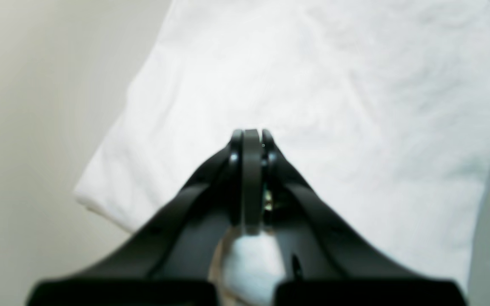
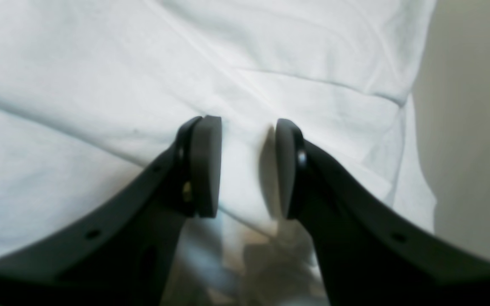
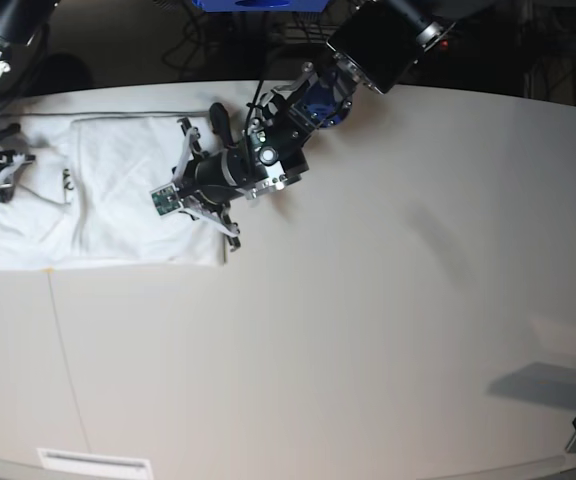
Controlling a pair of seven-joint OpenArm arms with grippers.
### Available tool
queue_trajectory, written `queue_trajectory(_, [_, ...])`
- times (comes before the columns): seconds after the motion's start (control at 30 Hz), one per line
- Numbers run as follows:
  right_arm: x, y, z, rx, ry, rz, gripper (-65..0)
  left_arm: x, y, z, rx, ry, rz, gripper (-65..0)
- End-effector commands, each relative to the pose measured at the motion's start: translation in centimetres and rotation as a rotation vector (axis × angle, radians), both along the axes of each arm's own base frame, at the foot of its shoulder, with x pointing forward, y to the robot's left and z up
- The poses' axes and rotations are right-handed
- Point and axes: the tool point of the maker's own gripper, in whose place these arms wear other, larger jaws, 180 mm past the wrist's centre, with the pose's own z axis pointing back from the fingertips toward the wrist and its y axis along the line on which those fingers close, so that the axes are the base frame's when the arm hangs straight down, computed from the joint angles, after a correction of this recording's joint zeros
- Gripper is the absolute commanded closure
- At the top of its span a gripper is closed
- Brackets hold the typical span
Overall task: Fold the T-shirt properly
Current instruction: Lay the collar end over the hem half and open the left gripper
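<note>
Mostly blurred: left pincer (image 1: 251,138) over T-shirt (image 1: 334,106), print hidden.

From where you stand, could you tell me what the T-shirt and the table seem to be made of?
T-shirt: apparently soft woven or knit fabric, probably cotton; matte white, with creases and folded edges. Table: a smooth, hard-looking cream surface with a faint seam line; perhaps laminate or a covering, hard to say.

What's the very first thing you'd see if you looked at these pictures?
A big white T-shirt spread at the far left corner of the pale table. A black robot arm stretches over its right edge, its left gripper shut above the cloth. At the shirt's left end the right gripper is open, with a fold of cloth below its pads.
</note>
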Motion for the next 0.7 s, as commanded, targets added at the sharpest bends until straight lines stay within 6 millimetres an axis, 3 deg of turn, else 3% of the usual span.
queue_trajectory(0.0, [-2.9,0.0,-2.3,-0.018,0.163,0.010,-20.9,0.6,-1.3,1.5,-0.059,-0.026,-0.009,0.0])
queue_trajectory(0.3, [-2.7,0.1,-1.9,-0.024,0.154,0.021,-21.0,0.6,0.0,-1.6,0.035,0.005,-0.006,0.0])
queue_trajectory(0.43, [-2.3,0.6,0.1,-0.065,0.145,0.084,-21.0,0.7,1.1,-3.4,0.114,-0.005,-0.007,0.0])
queue_trajectory(0.67, [0.2,0.9,6.3,-0.190,0.040,0.091,-21.0,0.9,2.4,-4.3,0.156,-0.004,0.003,0.0])
